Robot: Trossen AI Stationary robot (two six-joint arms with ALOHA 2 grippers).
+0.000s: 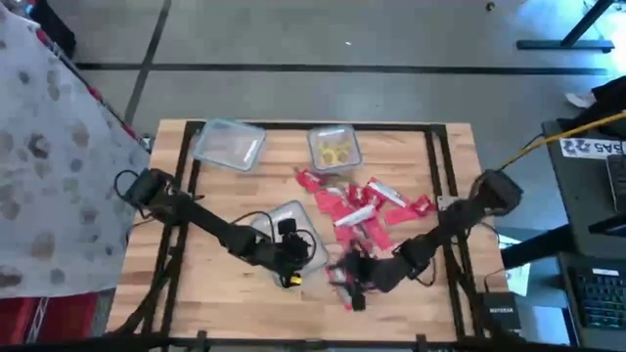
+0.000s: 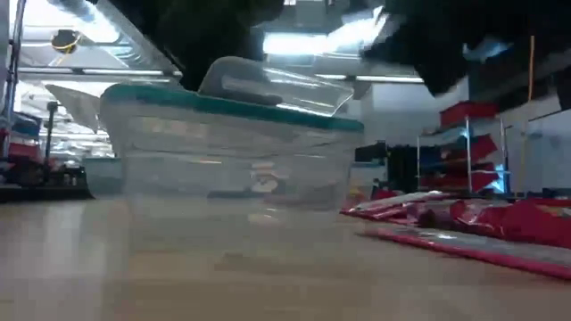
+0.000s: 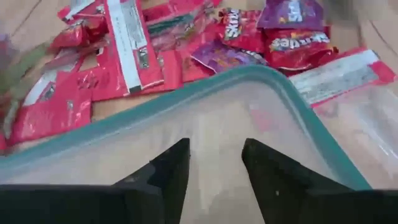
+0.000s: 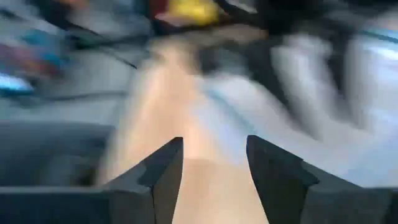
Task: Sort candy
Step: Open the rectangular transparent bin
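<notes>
The candy (image 1: 364,207), a heap of flat red and pink packets with a few purple ones, lies on the table right of centre; it also shows beyond the tub in the left wrist view (image 3: 155,50). Yellow pieces lie in a clear tub (image 1: 335,149) at the far edge. My left gripper (image 3: 214,168) stands open over a clear, teal-rimmed tub (image 3: 292,93) near the table's middle (image 1: 293,235), nothing between its fingers. My right gripper (image 4: 214,168) is open above a red and white packet near the front edge, at the heap's near end (image 1: 352,284).
A third clear tub (image 1: 228,145) sits at the far left of the table. In the low view the teal-rimmed tub (image 2: 232,152) stands in front, with packets (image 2: 473,218) to its right. Black frame bars run along the table's sides.
</notes>
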